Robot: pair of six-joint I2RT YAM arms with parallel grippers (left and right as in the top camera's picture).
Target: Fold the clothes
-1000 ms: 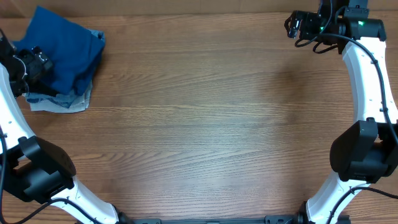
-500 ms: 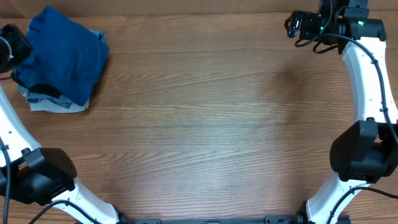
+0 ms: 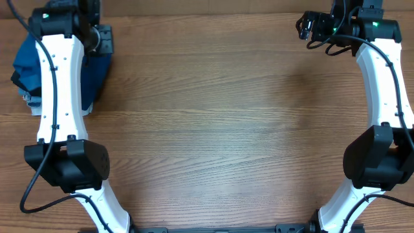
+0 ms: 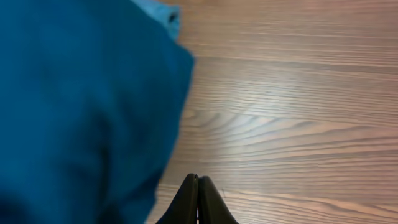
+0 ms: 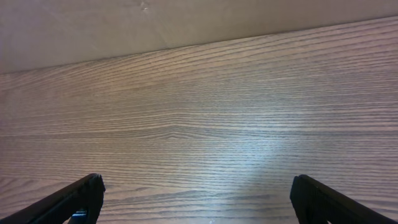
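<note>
The clothes, a royal-blue T-shirt (image 3: 22,67), lie bunched in a heap at the table's far left corner. My left arm reaches over the heap and hides much of it. The left gripper (image 3: 99,39) sits at the heap's far right edge. In the left wrist view the blue T-shirt (image 4: 81,112) fills the left half, and the left gripper (image 4: 198,186) is shut with nothing between its fingertips, just right of the fabric's edge over bare wood. The right gripper (image 3: 304,26) hangs at the far right corner; it (image 5: 199,199) is open and empty.
A pale light-blue garment (image 4: 163,11) pokes out from under the heap, and a grey-blue scrap (image 3: 30,98) shows at its near edge. A plain wall (image 5: 124,31) runs along the table's far edge. The wood table (image 3: 220,116) spreads between the arms.
My left arm has swung from the table's left edge up and over the heap to its far right edge, and its gripper has gone from open to shut. The right arm is still.
</note>
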